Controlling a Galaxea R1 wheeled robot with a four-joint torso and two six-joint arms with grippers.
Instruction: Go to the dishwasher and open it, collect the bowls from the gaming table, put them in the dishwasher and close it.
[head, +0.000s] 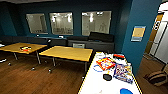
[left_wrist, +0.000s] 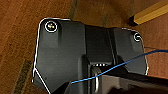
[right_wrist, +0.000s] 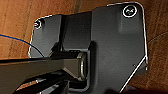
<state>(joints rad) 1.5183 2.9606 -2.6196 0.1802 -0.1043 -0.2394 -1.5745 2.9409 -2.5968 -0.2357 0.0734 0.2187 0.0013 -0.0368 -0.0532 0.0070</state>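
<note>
You're looking at the gaming table (head: 92, 82) low and right of centre in the head view, with the blue bowl (head: 126, 91) at its near edge and the black bowl (head: 107, 77) beside two game boxes (head: 105, 63). Both wrist views look down on wood floor (left_wrist: 17, 37), and you can't tell either gripper's finger state.

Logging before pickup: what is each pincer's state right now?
Left pincer: cannot be told.
Right pincer: cannot be told.

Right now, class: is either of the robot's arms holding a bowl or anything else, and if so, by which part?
It cannot be told. The blue bowl and black bowl lie on the gaming table, untouched.
</note>
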